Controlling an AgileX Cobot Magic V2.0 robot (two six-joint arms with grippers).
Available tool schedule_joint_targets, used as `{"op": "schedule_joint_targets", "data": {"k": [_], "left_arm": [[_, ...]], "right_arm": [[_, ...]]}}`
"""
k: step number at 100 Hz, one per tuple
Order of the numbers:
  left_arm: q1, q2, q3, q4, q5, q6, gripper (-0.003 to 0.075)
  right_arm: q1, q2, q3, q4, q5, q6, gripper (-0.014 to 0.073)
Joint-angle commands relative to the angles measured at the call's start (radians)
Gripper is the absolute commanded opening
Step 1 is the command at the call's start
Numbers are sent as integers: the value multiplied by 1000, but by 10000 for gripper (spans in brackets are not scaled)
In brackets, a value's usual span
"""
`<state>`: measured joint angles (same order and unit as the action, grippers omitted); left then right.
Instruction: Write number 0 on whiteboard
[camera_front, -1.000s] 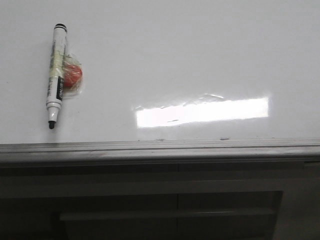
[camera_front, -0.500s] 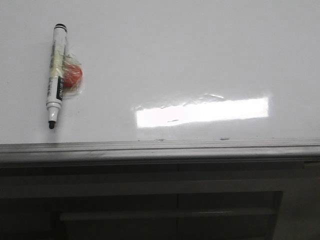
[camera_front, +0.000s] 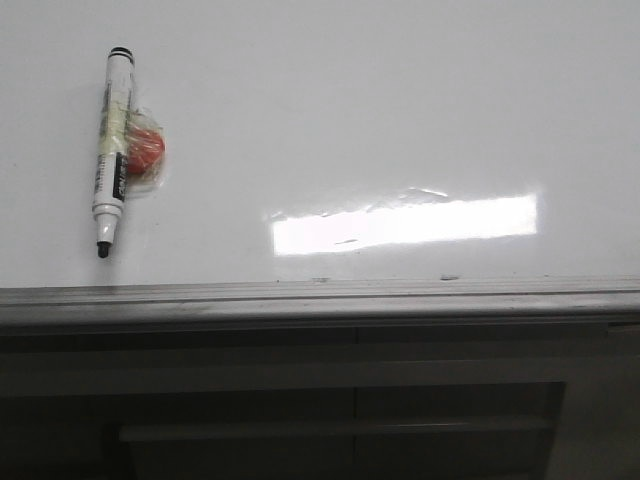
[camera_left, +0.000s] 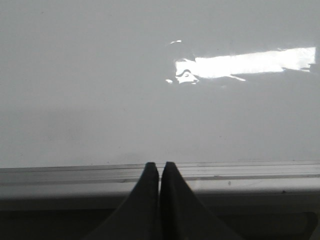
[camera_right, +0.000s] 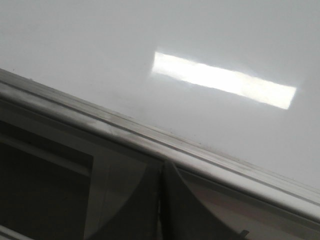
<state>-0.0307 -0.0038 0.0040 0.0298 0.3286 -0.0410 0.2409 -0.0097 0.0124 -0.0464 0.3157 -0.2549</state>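
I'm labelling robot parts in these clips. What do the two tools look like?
Both look alike: the left tool and right tool each show two dark, smooth fingers tapering to pointed tips. No cables, markings or arm links are visible.

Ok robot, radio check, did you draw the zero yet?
Both end effectors, left and right, shut, empty, at the rail. Whiteboard blank, no zero drawn. Marker lying untouched on the board. Nothing in the way.

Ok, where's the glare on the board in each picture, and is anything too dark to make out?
Front view: a bright rectangular glare on the whiteboard, near its rail; the cabinet front below is murky. Left wrist view: the glare is ragged-edged. Right wrist view: it slants, and the area below the rail is dim.
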Motion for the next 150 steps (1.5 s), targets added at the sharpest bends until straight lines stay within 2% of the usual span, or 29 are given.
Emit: {"op": "schedule_joint_targets", "data": {"k": [1, 9, 14, 29, 40, 51, 63, 68, 74, 81, 94, 101, 111, 118, 125, 134, 142, 150], "left_arm": [[2, -28, 31, -50, -64, -4, -20], [2, -28, 31, -149, -119, -4, -20], [2, -28, 31, -239, -164, -4, -20], [2, -28, 31, -707, -272, -4, -20], [2, -28, 31, -828, -276, -4, -20], [2, -28, 31, -891, -270, -4, -20], [2, -28, 27, -893, -267, -4, -20], [0, -28, 19, -891, -251, -4, -20], [0, -28, -4, -877, -215, 3, -20], [0, -23, -48, -824, -139, 41, -20], [0, 39, -171, -734, 49, 219, 2], [0, 108, -247, -734, 151, 298, 96], [0, 229, -366, -734, 269, 421, 307], [0, 321, -444, -734, 329, 481, 392], [0, 417, -518, -729, 382, 539, 383], [-33, 525, -592, -695, 398, 556, 343], [-74, 629, -674, -541, 481, 546, 313], [-133, 732, -752, -378, 595, 447, 312]], "right_arm": [[-7, -20, 12, -17, -71, -2, -61], [-7, -20, 12, -17, -160, -2, -61], [-7, -20, 12, -10, -266, -2, -61], [-7, -20, 12, 28, -528, 2, -61], [-7, -20, 12, 92, -633, 8, -61], [-7, -20, 12, 204, -656, 70, -61], [-7, -20, 8, 496, -601, 70, -60], [-7, -20, 0, 567, -581, 70, -60], [-7, -20, -19, 584, -530, 70, -60], [-7, -18, -66, 584, -406, 70, -57], [-7, 21, -169, 570, -181, 70, -39], [-7, 61, -219, 563, -114, 37, 33], [-7, 138, -276, 560, -68, -14, 230], [-7, 197, -312, 560, -46, -14, 358], [-7, 256, -343, 560, -39, -14, 434], [-7, 324, -366, 560, -59, -14, 441], [-7, 369, -374, 560, -74, -18, 441], [-7, 396, -374, 560, -77, -18, 441]]}}
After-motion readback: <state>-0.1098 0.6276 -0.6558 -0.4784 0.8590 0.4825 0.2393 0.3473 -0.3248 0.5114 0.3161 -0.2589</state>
